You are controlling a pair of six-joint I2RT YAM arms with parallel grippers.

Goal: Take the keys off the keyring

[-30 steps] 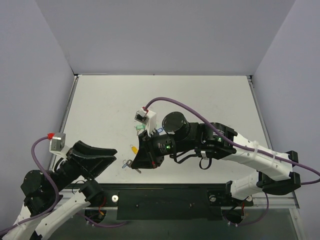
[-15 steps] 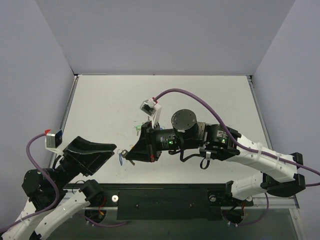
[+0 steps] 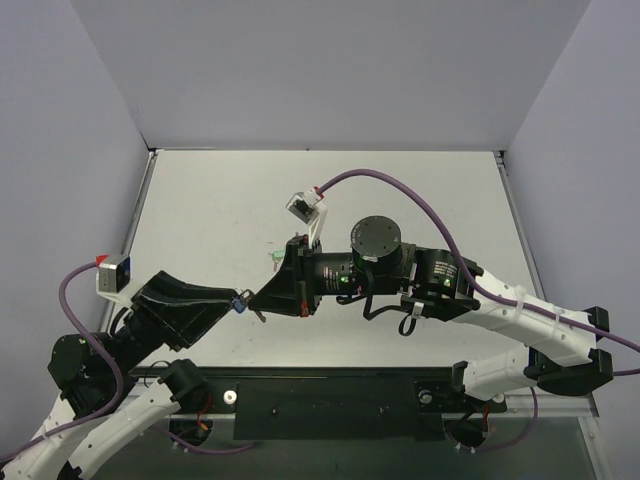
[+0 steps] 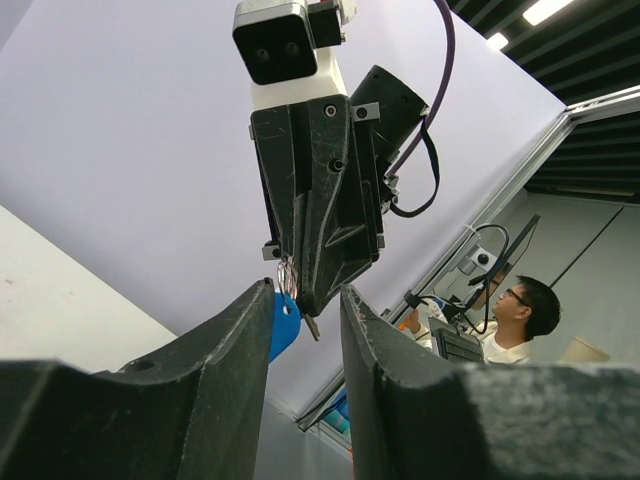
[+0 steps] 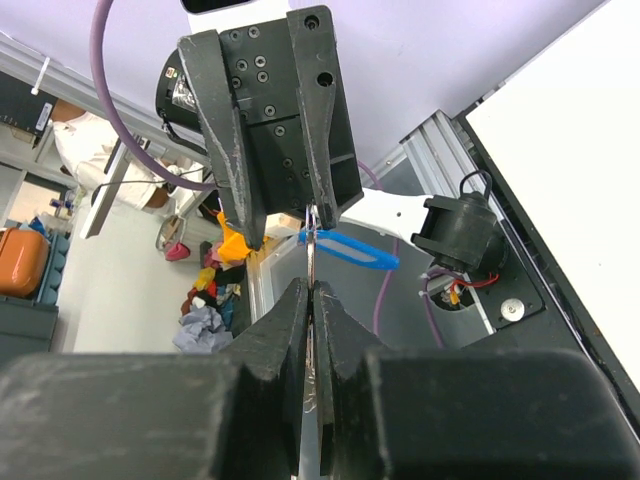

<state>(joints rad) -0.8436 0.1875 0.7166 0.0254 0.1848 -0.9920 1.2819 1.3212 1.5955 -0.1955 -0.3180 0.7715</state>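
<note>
Above the white table [image 3: 200, 220], purple walls [image 3: 300, 70] enclose both grippers.

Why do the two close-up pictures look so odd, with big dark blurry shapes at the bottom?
Left wrist view: its own fingers sit too near the lens, so they blur; the blue tag is sharp. Right wrist view: same blur on the fingers. Top view: even, soft light, no glare.
</note>
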